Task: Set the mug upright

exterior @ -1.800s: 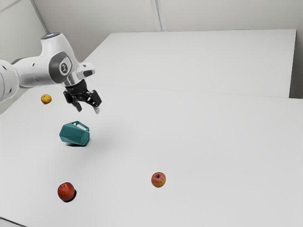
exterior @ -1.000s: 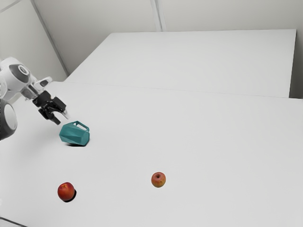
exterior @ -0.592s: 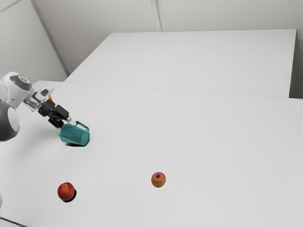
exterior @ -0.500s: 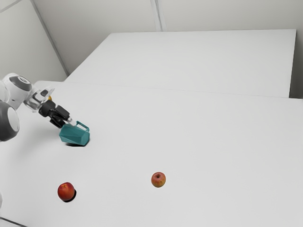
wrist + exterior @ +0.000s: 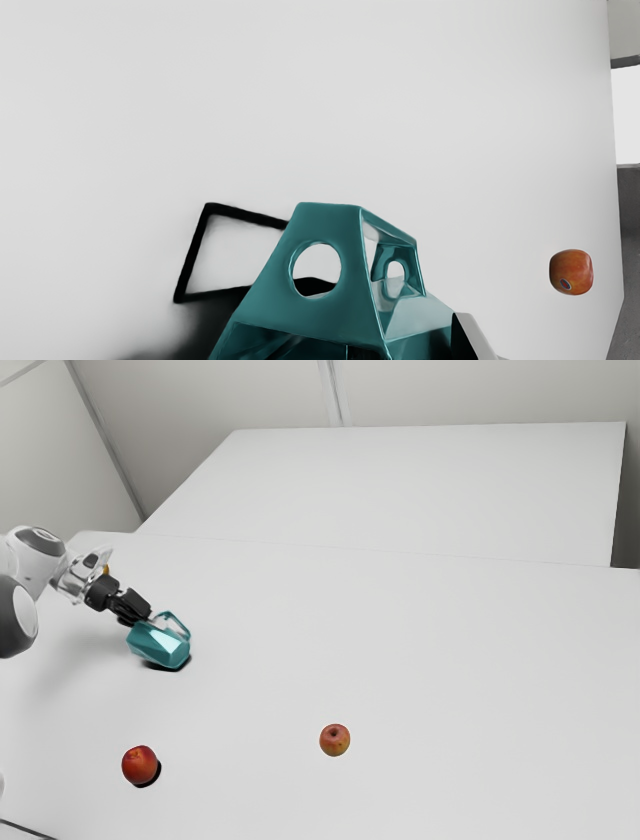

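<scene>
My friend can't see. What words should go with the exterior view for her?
A teal mug lies tipped over on a white table, with a robot arm's black gripper right at it, reaching from the exterior view's left. Nearer the camera sit a red fruit and an apple.

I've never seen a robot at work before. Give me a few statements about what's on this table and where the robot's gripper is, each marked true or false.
1. The mug is standing upright. False: the mug is tipped over.
2. The mug is teal and has a handle. True.
3. The gripper is down at the apple. False: the gripper is at the mug, well away from the apple.
4. In the exterior view, the red fruit lies nearer the camera than the mug. True.
5. The apple lies to the exterior view's left of the mug. False: the apple is to the exterior view's right of it.
</scene>
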`<action>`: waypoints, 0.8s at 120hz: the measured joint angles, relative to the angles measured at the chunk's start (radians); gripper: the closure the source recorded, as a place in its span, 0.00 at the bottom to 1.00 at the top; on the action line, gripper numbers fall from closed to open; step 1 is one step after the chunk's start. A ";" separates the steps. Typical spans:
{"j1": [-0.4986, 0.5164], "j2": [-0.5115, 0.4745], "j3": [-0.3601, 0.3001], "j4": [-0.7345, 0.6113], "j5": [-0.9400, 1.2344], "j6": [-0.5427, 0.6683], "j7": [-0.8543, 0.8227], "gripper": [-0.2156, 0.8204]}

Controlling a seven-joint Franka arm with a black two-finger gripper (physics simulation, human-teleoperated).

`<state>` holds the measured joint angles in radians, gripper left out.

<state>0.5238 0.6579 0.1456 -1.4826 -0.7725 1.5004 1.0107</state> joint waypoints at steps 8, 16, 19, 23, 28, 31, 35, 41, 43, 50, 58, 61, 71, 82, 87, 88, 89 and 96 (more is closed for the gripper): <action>-0.001 -0.001 0.000 -0.007 -0.010 -0.001 0.006 0.84; 0.000 -0.004 0.000 -0.022 -0.024 -0.003 0.010 0.89; 0.000 -0.005 0.000 -0.026 -0.028 -0.003 0.011 0.90; 0.000 -0.007 0.001 -0.032 -0.032 -0.004 0.012 0.91; -0.001 -0.010 0.002 -0.036 -0.035 -0.003 0.013 0.92; -0.001 -0.014 0.002 -0.038 -0.036 -0.003 0.013 0.92; -0.002 -0.020 0.003 -0.041 -0.037 -0.002 0.013 0.93; -0.003 -0.033 0.003 -0.047 -0.039 -0.002 0.012 0.93; -0.003 -0.038 0.003 -0.048 -0.039 -0.002 0.012 0.93; -0.004 -0.053 0.003 -0.055 -0.040 -0.003 0.010 0.94; -0.006 -0.073 0.003 -0.063 -0.040 -0.004 0.005 0.94; -0.009 -0.080 0.003 -0.067 -0.039 -0.005 0.003 0.94; -0.022 -0.105 0.004 -0.075 -0.036 -0.006 -0.005 0.94; -0.038 -0.135 0.005 -0.087 -0.029 -0.006 -0.016 0.94; -0.050 -0.151 0.005 -0.096 -0.020 -0.002 -0.021 0.95; -0.054 -0.157 0.005 -0.102 -0.017 0.000 -0.022 0.95; -0.058 -0.164 0.005 -0.110 -0.015 0.004 -0.023 0.95; -0.089 -0.208 0.006 -0.163 0.006 0.034 -0.028 0.95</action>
<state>0.4352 0.4497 0.1511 -1.6453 -0.7662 1.5343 0.9823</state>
